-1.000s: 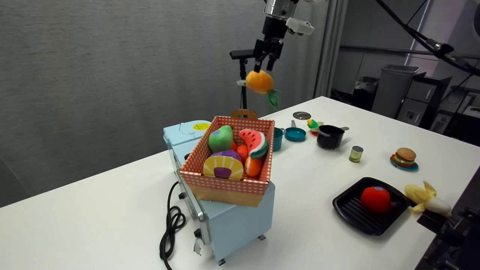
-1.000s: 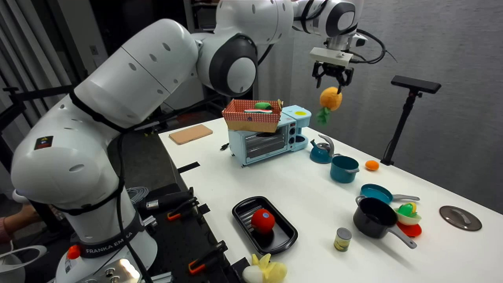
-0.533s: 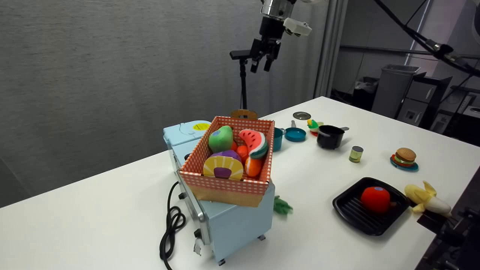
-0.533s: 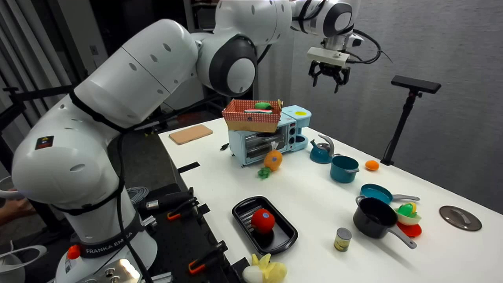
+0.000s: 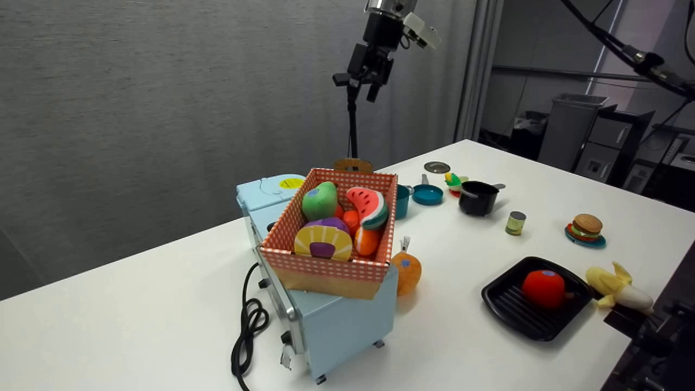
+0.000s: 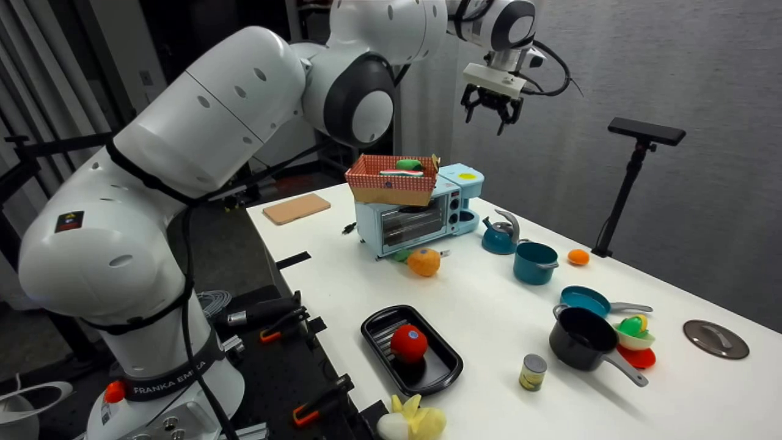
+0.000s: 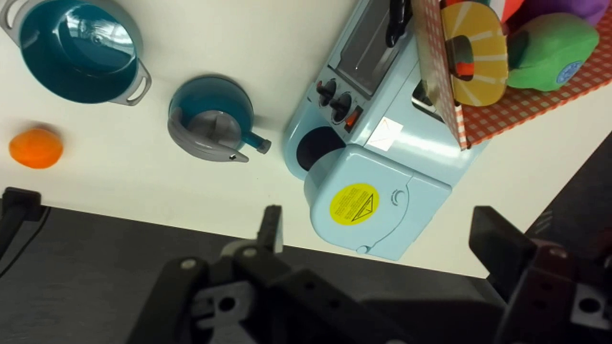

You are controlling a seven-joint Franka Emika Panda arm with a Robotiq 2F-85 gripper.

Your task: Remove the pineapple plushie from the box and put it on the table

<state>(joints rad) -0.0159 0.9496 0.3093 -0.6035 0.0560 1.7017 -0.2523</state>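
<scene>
One orange, green-leafed pineapple plushie (image 6: 424,261)

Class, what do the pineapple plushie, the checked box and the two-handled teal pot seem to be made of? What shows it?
Pineapple plushie: probably fabric, matte, as its mottled surface shows no shine.
Box: perhaps paperboard, matte, with thin, flat walls.
Teal pot: smooth and glossy inside, with bright highlights; painted metal or plastic, unclear which.
</scene>
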